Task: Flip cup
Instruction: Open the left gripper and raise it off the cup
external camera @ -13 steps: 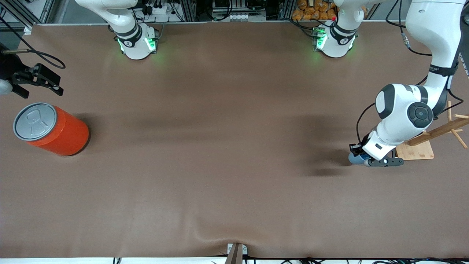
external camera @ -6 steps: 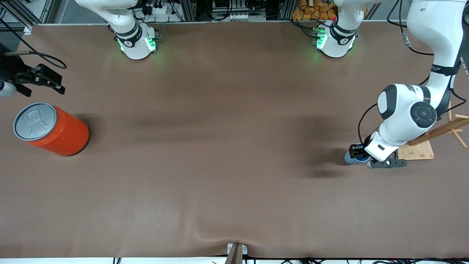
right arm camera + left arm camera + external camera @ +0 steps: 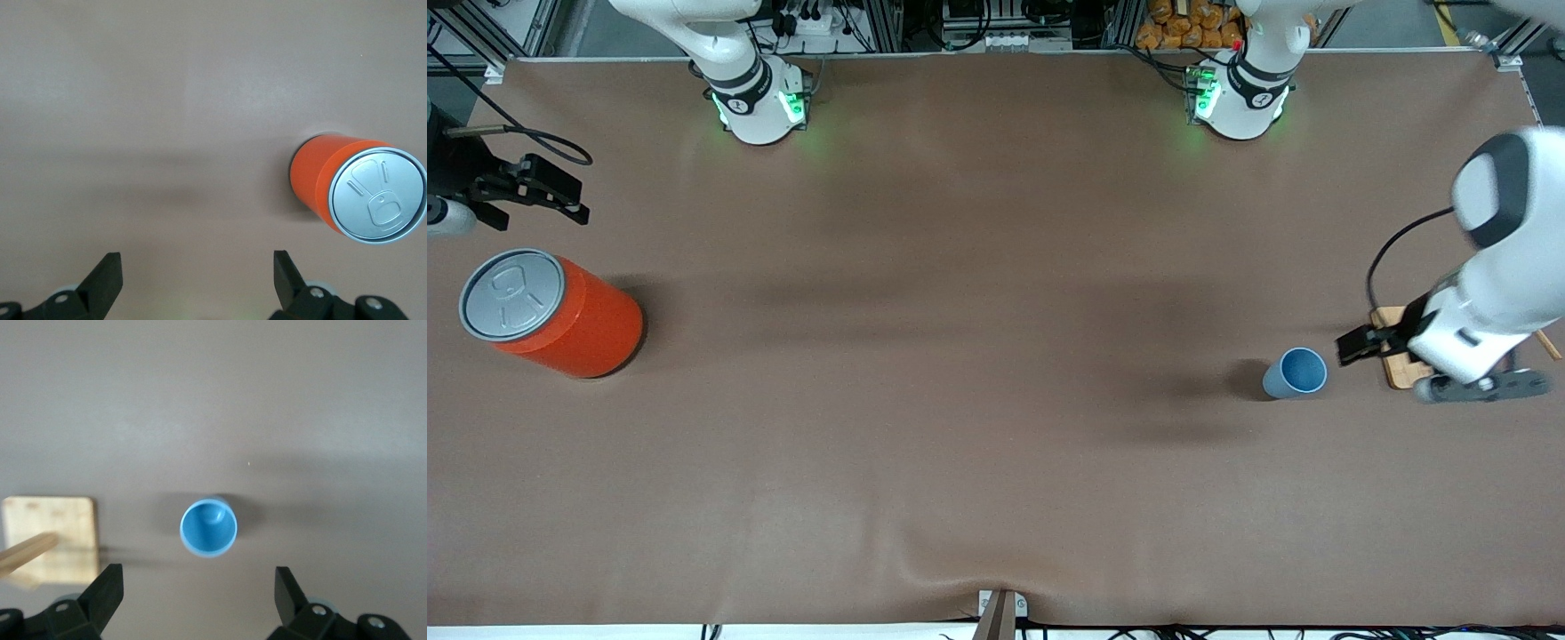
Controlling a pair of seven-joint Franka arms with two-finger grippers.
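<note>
The small light-blue cup (image 3: pixel 1295 373) stands upright on the brown table, mouth up, with its darker blue inside showing. It stands free, toward the left arm's end. My left gripper (image 3: pixel 1358 345) is open and empty, up in the air over the edge of the wooden stand base, just beside the cup. In the left wrist view the cup (image 3: pixel 208 527) sits just ahead of the open left gripper (image 3: pixel 199 588), not between the fingers. My right gripper (image 3: pixel 551 191) is open and empty and waits over the table near the orange can; it also shows in its own wrist view (image 3: pixel 197 275).
A big orange can (image 3: pixel 551 313) with a grey pull-tab lid stands at the right arm's end, also in the right wrist view (image 3: pixel 357 190). A wooden peg stand with a flat base (image 3: pixel 1392 368) stands beside the cup, seen in the left wrist view (image 3: pixel 50 532).
My left gripper has let go of the cup and pulled up and away toward the left arm's end. The cup now stands alone, upright. The right gripper has hardly moved.
</note>
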